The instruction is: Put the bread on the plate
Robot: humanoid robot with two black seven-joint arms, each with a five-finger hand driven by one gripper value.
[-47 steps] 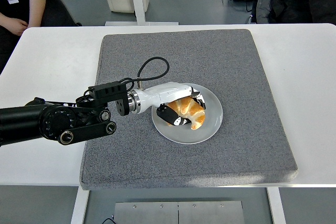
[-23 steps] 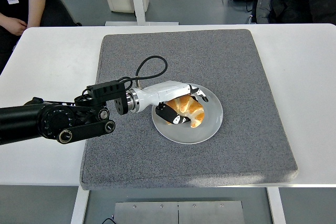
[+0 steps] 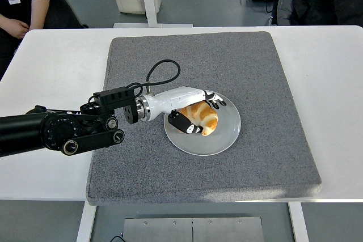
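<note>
Golden bread [image 3: 201, 118] lying on white plate [image 3: 224, 140] — left robot hand [image 3: 195, 114] opening around it, releasing; thumb side partly hidden, bread's left end covered — grey mat [image 3: 255, 72] beneath.

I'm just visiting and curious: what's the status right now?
Left hand releasing bread on plate. Right arm out of view. Nothing in the way.

Mat [image 3: 249, 72] is bare all round the plate [image 3: 226, 138]: far side, right side and near strip all open, w/ white table [image 3: 54, 66] bare beyond. Left approach is blocked: left arm [image 3: 62, 131] lies across the mat's left part, cable loop [image 3: 161, 73] just behind it. Left hand [image 3: 195, 114] covers the bread [image 3: 201, 118] on the plate's left half. Person's hand [image 3: 17, 26] sits by the far-left corner.
</note>
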